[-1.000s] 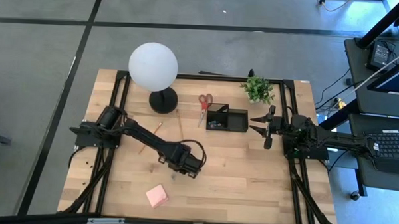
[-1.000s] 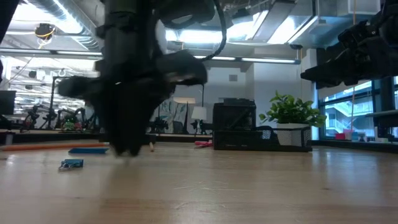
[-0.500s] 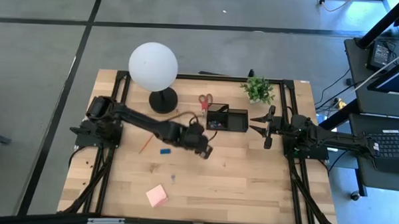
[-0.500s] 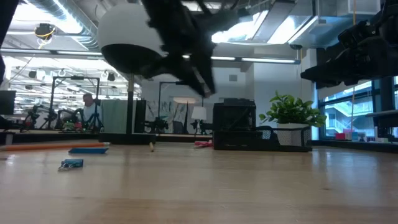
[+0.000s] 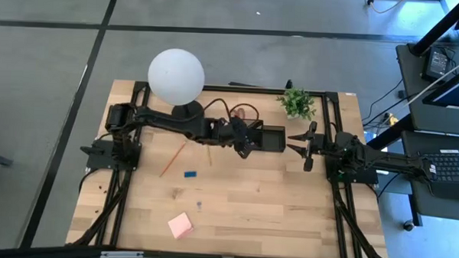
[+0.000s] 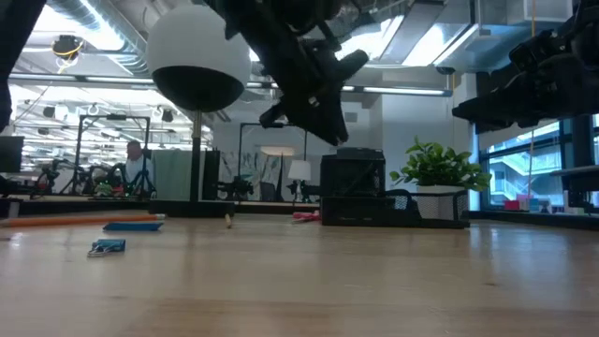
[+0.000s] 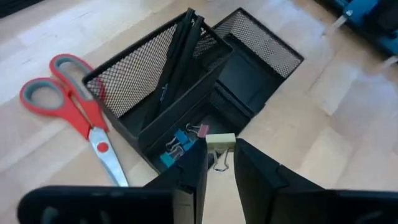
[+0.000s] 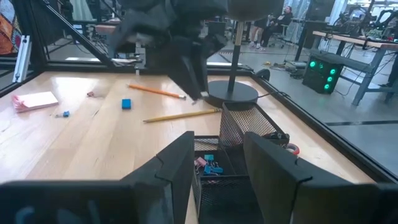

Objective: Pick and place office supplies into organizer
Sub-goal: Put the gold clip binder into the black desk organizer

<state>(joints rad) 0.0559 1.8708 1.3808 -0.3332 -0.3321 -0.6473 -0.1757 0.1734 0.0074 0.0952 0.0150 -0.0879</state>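
L jaws (image 7: 219, 163) pinch clip (image 7: 220, 142) — above organizer (image 7: 249, 74) | R idle

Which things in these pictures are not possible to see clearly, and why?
- Scissors: high view, mostly covered by the left arm.
- Clip in the left gripper: high view, too small.
- Organizer contents: low view, hidden by its walls.
- Table item: high view, too small to name.

Grey floor (image 5: 47, 100) w/ dark lines, windows (image 6: 524, 178) right, ceiling lights
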